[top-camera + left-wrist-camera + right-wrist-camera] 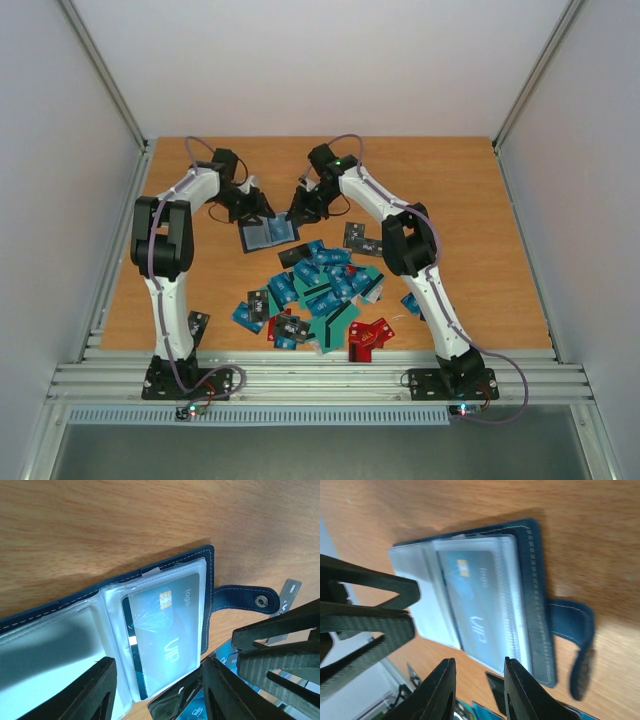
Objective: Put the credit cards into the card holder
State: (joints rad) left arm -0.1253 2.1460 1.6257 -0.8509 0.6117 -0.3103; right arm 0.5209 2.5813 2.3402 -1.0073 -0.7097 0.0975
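The card holder (268,235) lies open on the table, dark navy outside with clear sleeves inside. A teal VIP card with a chip (162,630) sits in a sleeve; it also shows in the right wrist view (475,600). The holder's snap strap (245,597) sticks out to the side. My left gripper (160,695) is open and empty, its fingers above the holder's far edge. My right gripper (477,690) is open and empty just beside the holder. The other credit cards (322,288) lie in a heap in front of it.
A black card (362,238) lies right of the holder, and another (175,705) lies at its near edge. Red cards (368,335) lie at the heap's front right. One card (198,325) lies by the left arm's base. White walls enclose the table.
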